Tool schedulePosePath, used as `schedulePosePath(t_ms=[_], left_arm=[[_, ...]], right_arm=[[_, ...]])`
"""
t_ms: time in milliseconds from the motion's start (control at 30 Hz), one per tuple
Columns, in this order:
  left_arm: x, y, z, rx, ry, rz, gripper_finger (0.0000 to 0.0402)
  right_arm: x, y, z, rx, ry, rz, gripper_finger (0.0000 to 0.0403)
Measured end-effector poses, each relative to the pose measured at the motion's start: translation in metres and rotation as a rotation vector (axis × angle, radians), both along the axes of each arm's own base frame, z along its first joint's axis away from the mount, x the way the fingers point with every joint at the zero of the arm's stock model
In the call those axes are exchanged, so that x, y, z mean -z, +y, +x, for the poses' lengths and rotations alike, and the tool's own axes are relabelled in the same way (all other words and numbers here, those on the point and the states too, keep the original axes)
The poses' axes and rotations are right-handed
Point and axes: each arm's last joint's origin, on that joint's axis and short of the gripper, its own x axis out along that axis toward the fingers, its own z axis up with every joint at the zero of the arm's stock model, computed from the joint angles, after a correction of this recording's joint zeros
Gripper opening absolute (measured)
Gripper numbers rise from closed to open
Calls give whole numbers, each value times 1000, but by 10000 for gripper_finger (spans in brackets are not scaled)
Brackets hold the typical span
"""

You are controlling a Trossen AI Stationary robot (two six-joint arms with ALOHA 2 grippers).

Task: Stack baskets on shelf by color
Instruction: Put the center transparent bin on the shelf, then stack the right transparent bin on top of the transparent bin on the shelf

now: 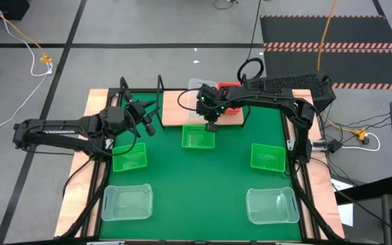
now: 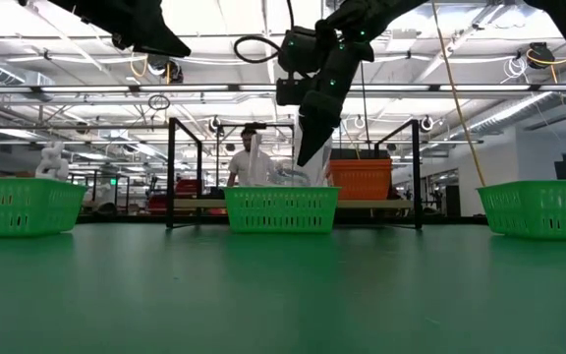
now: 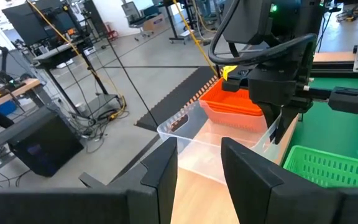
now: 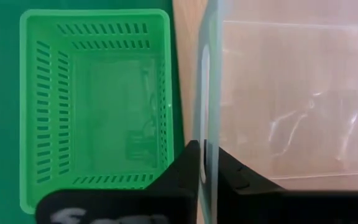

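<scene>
green-matted tabletop in an open lab hall. clear basket upright on shelf, long axis unclear. right gripper clenched on its rim; left gripper released, empty.

Two baskets side by side on shelf, five baskets spread on mat before it

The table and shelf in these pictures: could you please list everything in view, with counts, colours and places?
Green baskets: three, on the mat, one just before the shelf.
Clear baskets: three, two at the mat's near edge, one on the shelf.
Red baskets: stacked on the shelf, count unclear.
Shelf: one, light wood, far edge.
Mat: one, green.
Person: one, beyond the table.
Left gripper: open, beside the shelf.
Right gripper: shut on the shelf's clear basket's wall.
</scene>
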Motion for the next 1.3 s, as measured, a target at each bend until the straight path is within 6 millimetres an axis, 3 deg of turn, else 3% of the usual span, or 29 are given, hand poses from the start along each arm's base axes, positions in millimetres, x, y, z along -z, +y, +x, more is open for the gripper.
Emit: schedulePosePath(t_ms=[433,633,767,867,967,1100,1200,1300], left_arm=[[0,0,0,-1,-1,-3,127],[2,0,0,-11,-15,-44,127],[11,0,-3,-30,39,-110,127],[24,-1,-6,-55,74,-183,127],[47,-6,-7,-62,98,-256,127],[76,-17,-9,15,115,-364,127],[79,-28,-8,157,130,-448,127],[74,-39,-6,276,136,-476,127]], right_arm=[[-6,-3,4,45,-72,-15,93],[-45,8,-7,66,-179,-91,100],[-77,40,-26,46,-335,-98,93],[-84,72,-50,42,-459,-58,90],[-68,105,-78,33,-571,18,89],[-27,145,-117,-29,-646,134,88],[-8,173,-144,-57,-672,224,85],[-4,196,-164,0,-697,239,73]])
